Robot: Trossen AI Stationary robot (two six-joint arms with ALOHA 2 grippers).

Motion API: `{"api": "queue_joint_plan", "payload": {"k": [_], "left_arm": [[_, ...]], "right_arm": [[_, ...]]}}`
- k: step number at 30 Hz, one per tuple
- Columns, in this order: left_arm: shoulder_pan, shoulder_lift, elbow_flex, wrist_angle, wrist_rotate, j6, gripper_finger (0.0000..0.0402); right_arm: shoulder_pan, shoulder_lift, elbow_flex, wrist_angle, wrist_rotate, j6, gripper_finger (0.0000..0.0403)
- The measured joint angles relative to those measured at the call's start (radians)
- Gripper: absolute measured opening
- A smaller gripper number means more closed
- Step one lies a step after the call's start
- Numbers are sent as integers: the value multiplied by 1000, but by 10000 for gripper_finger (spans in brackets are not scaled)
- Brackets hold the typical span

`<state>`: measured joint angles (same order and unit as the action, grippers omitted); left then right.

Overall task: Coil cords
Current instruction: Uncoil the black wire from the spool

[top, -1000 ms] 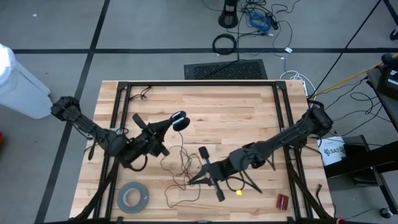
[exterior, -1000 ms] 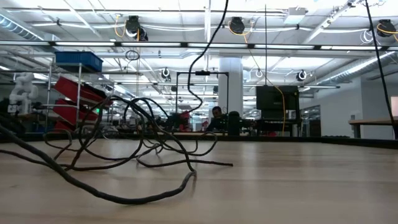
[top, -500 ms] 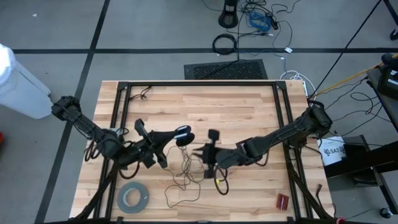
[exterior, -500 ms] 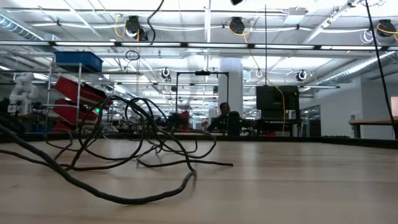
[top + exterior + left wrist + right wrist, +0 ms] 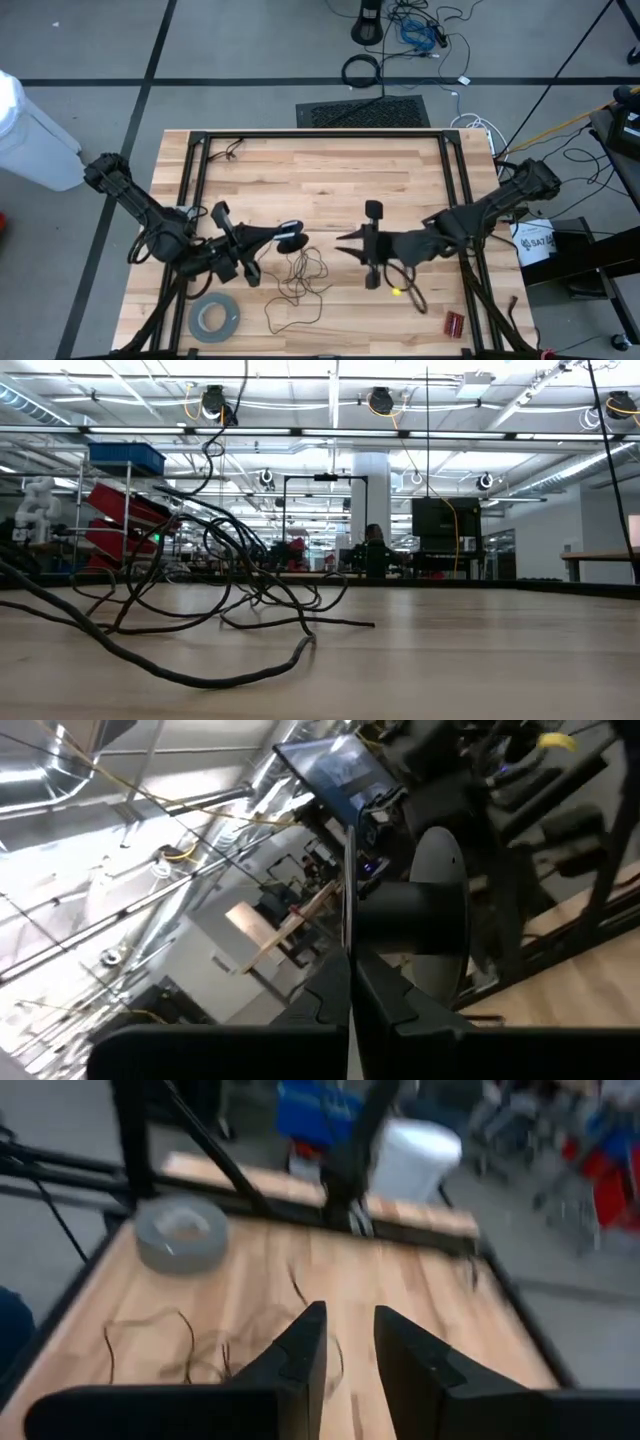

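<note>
My left end effector (image 5: 283, 236), lower left of centre high above the tabletop (image 5: 320, 170), is clenched on the small black disc (image 5: 292, 243), its thin wire (image 5: 297, 285) hard to trace below, while my right end effector (image 5: 350, 245) hangs apart, fingers parted, empty.

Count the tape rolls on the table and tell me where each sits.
1. The grey tape roll lies flat near the table's front-left corner, beside the left arm; none other shows, though the arms could hide something.

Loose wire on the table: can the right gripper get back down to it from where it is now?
Probably yes. The right gripper hangs open and empty beside the thin wire, with bare table between them. The left gripper holds the disc off to the far side.
</note>
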<state>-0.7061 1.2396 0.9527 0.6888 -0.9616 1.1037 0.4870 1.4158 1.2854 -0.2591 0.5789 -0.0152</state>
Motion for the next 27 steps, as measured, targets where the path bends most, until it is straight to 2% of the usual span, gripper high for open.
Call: {"api": "queue_joint_plan", "payload": {"k": [7, 13, 19, 22, 24, 27], "left_arm": [[-3, 0, 0, -75, 178, -163, 1], [-3, 0, 0, -120, 203, -209, 1], [-3, 0, 0, -213, 229, -258, 1], [-3, 0, 0, -227, 229, -276, 1], [-3, 0, 0, -228, 244, -349, 1], [1, -14, 0, -252, 380, -436, 1]], "right_arm": [[45, 6, 0, 173, 2, -213, 75], [45, 5, 0, 186, 7, -261, 75], [44, 8, 0, 269, -9, -308, 75], [44, 9, 0, 269, -43, -321, 75], [44, 9, 0, 280, -86, -319, 75], [37, 22, 0, 323, -153, -338, 75]]}}
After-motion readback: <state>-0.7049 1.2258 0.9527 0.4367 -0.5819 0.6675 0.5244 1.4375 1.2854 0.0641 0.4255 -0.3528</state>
